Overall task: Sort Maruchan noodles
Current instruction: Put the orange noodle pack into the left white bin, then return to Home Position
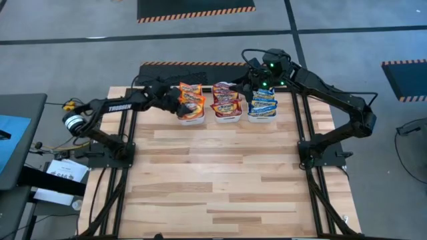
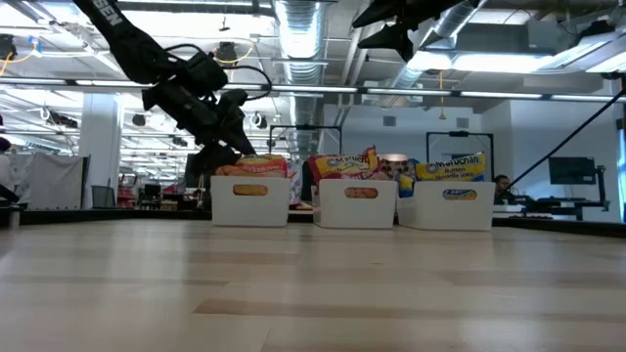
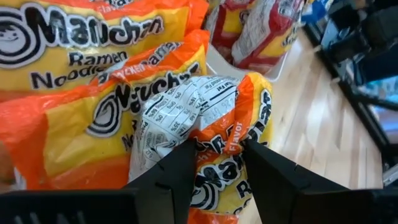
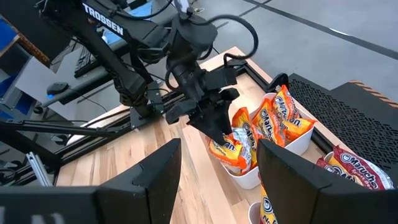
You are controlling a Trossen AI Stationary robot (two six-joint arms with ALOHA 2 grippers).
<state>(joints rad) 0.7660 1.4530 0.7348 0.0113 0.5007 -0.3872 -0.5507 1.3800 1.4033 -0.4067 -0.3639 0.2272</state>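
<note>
Gripping an orange noodle packet (image 3: 221, 134) standing on end in its bin, the left hand (image 3: 216, 163) pinches it.

1. Pretty clearly a robotics lab or industrial test space, not anyone's home.
2. The ceiling in the low view was open, with bare silver ducts (image 2: 305, 29) and strip lights (image 2: 509, 62).
3. Floor was grey concrete (image 1: 80, 40) with black mats edged in orange-and-black hazard stripes (image 1: 195, 13).
4. The butcher-block tabletop (image 1: 220, 180) sat on a black metal frame with two dark arms bolted on.
5. Monitors (image 2: 572, 171) and desks showed way in the back.
</note>
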